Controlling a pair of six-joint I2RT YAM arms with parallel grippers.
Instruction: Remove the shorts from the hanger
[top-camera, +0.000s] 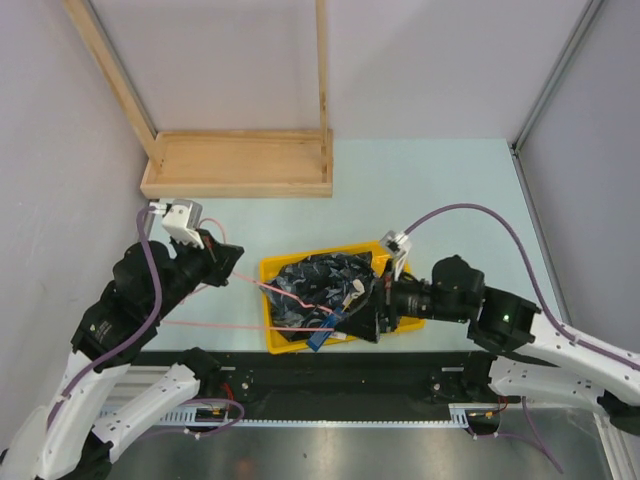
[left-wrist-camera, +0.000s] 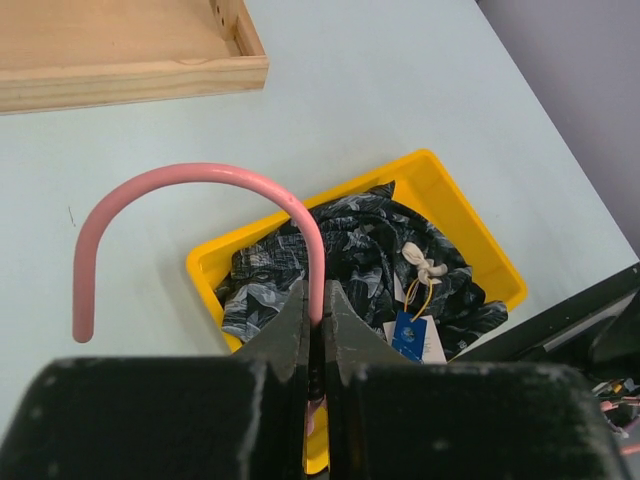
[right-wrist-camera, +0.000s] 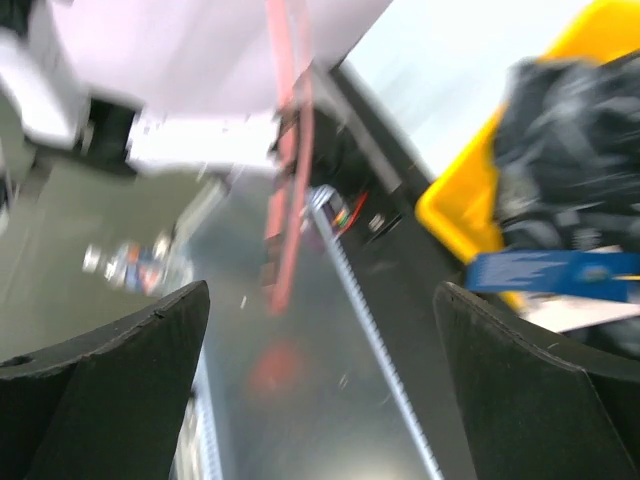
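Note:
The black shorts (top-camera: 318, 285) with a pale wavy print lie bunched in a yellow tray (top-camera: 272, 268); their blue and white tags (top-camera: 330, 332) sit at the near edge. The thin pink hanger (top-camera: 290, 298) is held in the air above the shorts, its wires running left past the tray. My left gripper (top-camera: 218, 262) is shut on the hanger's neck, and the hook (left-wrist-camera: 200, 178) curves above the jaws in the left wrist view, with the shorts (left-wrist-camera: 350, 255) beyond. My right gripper (top-camera: 370, 320) is open and empty high above the middle of the tray's near part. The right wrist view is blurred; it shows hanger wire (right-wrist-camera: 290, 190) and the blue tag (right-wrist-camera: 550, 270).
A wooden rack with a shallow base tray (top-camera: 240, 165) stands at the back left, also in the left wrist view (left-wrist-camera: 120, 60). The black table edge and metal rail (top-camera: 330, 375) run just in front of the yellow tray. Grey walls close in on both sides.

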